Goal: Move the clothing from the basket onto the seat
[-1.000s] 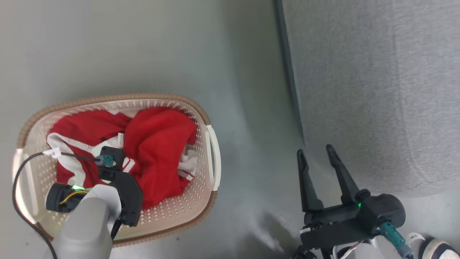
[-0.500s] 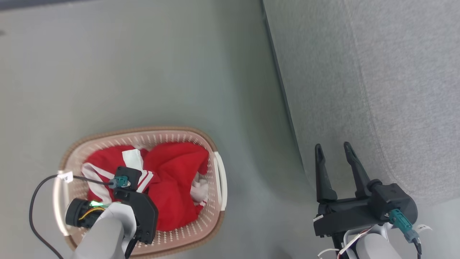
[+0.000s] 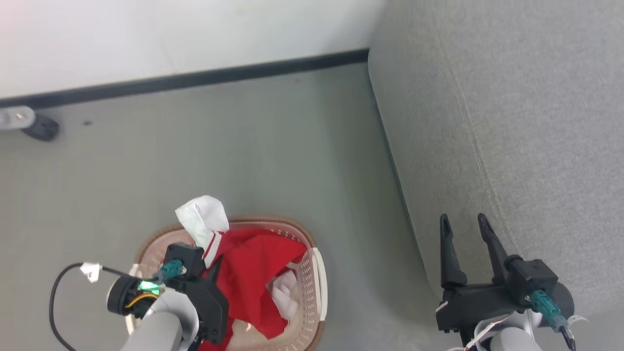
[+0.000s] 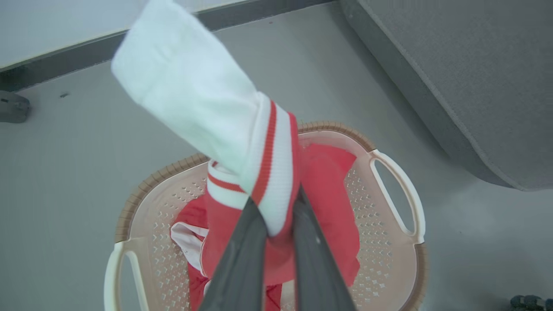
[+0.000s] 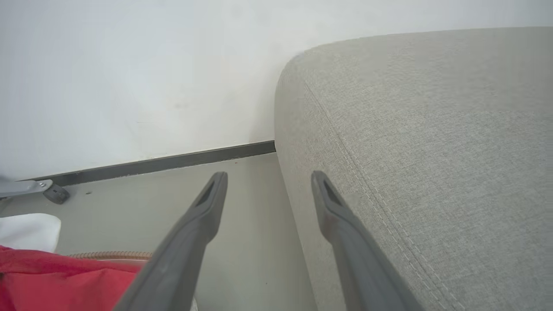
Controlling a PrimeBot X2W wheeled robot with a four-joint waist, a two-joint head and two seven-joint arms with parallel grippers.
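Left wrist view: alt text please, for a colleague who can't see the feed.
The left gripper is shut on the clothing, a red garment with a white, red-striped cuff held up above the basket. More red fabric lies in the basket on the grey floor; the seat is at upper right.

Clothing (image 4: 268,172): soft cloth. The white panel is fine-knit and matt. The trim is ribbed knit with red and white stripes. The red body is thin and matt and hangs in loose folds.

Basket (image 4: 380,259): cream plastic, smooth with a faint sheen; walls perforated. Rim (image 4: 330,126) is brown and ribbed, with a woven look. Handles (image 4: 417,216) are smooth white plastic.

Seat (image 5: 432,151), right: grey upholstery cloth, coarse visible weave, matt, with a stitched seam.

Floor (image 3: 243,146): grey, smooth, low sheen.

Wall (image 5: 129,65), far: white, smooth, matt.

Right gripper (image 5: 268,175): fingers dark, matt, plastic-looking.

Left forearm (image 3: 161,326): pale smooth shell, slight gloss.
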